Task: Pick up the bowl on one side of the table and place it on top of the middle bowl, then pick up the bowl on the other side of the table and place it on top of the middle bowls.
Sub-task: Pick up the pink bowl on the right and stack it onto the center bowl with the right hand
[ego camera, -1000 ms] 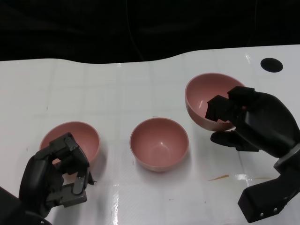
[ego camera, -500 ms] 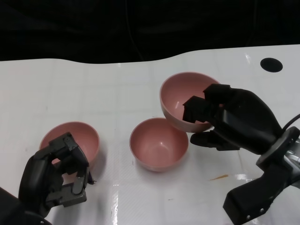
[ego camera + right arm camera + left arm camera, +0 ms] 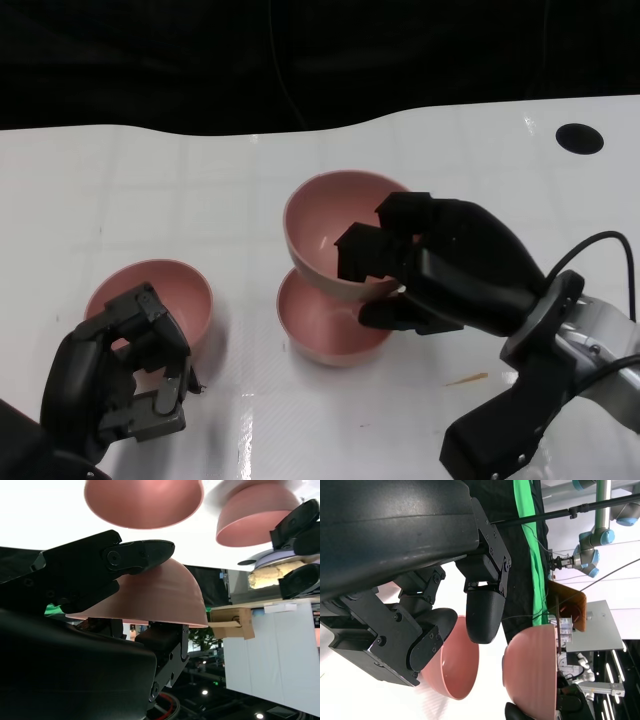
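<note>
My right hand grips a pink bowl by its right rim, fingers inside and thumb beneath. The bowl hangs tilted just above the middle pink bowl and covers its far rim. In the right wrist view the held bowl sits between my fingers, apart from the middle bowl. A third pink bowl stands at the left. My left hand is just in front of it, fingers bent and apart, holding nothing. The left wrist view shows that bowl beyond the left hand.
The white table has a wavy far edge with darkness beyond. A black round hole lies at the far right. A small orange streak marks the table in front of my right hand. A black cable loops by my right forearm.
My right hand has carried its bowl leftward from the table's right side to just over the middle bowl. The left hand and the left bowl have not moved.
</note>
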{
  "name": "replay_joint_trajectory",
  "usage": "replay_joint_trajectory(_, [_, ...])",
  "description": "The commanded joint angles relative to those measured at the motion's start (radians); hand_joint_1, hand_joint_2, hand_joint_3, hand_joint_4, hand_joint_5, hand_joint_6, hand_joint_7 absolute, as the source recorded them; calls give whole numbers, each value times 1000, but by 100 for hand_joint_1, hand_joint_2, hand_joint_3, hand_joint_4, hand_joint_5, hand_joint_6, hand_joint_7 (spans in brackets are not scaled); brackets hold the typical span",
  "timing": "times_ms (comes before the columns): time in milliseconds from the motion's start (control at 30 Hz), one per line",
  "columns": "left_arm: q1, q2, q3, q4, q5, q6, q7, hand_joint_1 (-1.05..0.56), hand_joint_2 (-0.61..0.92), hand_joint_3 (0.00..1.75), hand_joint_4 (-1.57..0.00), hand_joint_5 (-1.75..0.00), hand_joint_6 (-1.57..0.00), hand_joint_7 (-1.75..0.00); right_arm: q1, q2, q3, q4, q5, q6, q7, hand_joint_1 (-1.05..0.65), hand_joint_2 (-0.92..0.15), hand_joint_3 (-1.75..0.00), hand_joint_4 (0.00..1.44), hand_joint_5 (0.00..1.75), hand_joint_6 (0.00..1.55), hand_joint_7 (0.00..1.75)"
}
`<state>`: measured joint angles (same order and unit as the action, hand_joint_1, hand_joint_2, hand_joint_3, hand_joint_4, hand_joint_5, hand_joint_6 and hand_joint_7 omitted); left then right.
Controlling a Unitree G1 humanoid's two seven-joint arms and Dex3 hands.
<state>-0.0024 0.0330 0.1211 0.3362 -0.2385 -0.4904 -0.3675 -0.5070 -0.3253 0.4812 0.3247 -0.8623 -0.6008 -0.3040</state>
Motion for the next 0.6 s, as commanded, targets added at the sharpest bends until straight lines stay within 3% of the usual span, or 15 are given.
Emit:
replay_joint_trajectory(33, [4,9,8,-15,-5,0,7,1,47,139,-79,-175,-73,-164,-22,4,4,23,6,-12,0,-11,-76,-48,82,175,58,175])
replay_joint_trajectory(300, [6,11,12,-21,-16,10,5,1,49,138,-79,-175,-73,-164,-20,27,15,57,7,-29,-9,-14,-76,-53,81,175,57,175])
replay_joint_trajectory(600, [0,14,18,-12,-23,-2,-3,1,50,137,-79,-175,-72,-166,-23,47,29,103,-23,-50,-76,-11,-62,-80,83,175,58,175])
